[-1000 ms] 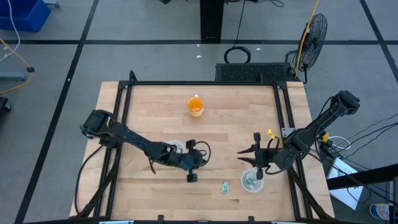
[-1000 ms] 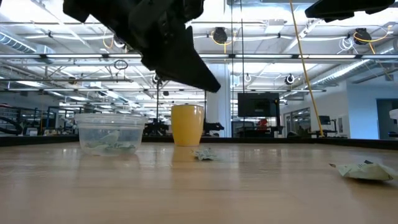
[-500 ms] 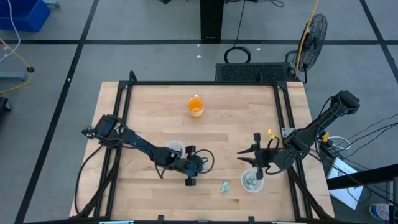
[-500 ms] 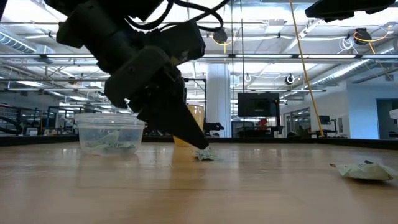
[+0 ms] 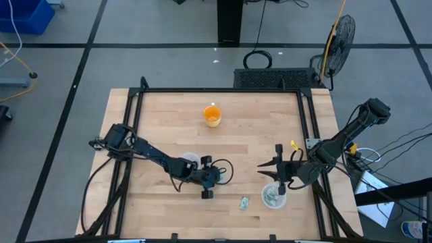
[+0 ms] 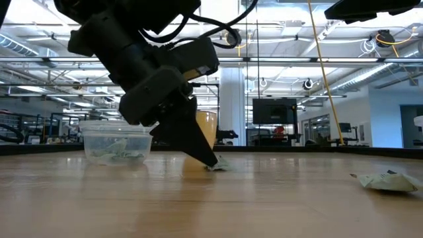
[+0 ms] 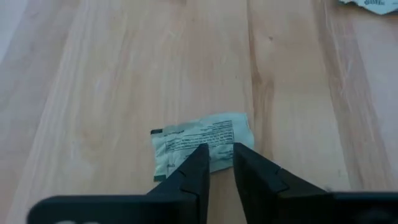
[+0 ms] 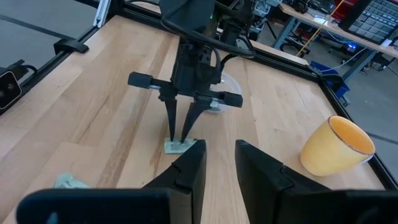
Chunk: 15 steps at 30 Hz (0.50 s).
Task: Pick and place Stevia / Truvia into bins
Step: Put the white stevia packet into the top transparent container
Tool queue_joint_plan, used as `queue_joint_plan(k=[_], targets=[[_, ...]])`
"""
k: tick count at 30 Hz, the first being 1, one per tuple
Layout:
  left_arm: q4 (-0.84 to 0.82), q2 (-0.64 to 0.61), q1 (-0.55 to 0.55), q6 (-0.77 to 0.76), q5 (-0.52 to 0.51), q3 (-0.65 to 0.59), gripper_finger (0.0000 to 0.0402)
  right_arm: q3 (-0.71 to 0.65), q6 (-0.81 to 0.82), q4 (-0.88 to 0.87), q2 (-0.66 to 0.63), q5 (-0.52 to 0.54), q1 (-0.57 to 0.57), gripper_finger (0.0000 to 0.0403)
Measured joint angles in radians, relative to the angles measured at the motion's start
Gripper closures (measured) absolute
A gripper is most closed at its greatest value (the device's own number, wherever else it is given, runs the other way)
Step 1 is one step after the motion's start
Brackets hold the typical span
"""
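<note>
Lowered since a second ago, the left gripper [image 5: 208, 177] is now being pressed onto a packet [image 7: 200, 140] on the table [image 5: 162, 115], toward the middle of its near edge; its fingers [image 7: 198, 168] are narrowly parted astride the packet, not yet clenched. The right gripper [image 5: 278, 169] is being held, jaws nearly closed on nothing, above a clear cup [image 5: 274, 196] near the near right corner, which is holding packets. Another clear cup [image 6: 116, 140] with packets is standing beside the left arm. An orange cup [image 5: 212, 115] is sitting toward the far edge. One more packet [image 5: 244, 202] is lying just left of the right-hand cup.
</note>
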Motion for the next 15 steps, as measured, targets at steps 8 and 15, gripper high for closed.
queue_joint_plan(k=[8, 15], targets=[[-0.031, 0.000, 0.017, -0.025, 0.001, 0.001, 0.0374, 0.000, 0.000, 0.000, 0.000, 0.000, 0.000, 0.0324], [-0.053, -0.001, 0.012, -0.022, 0.000, 0.002, 0.0395, 0.000, 0.000, 0.000, 0.000, 0.000, 0.000, 0.0325]])
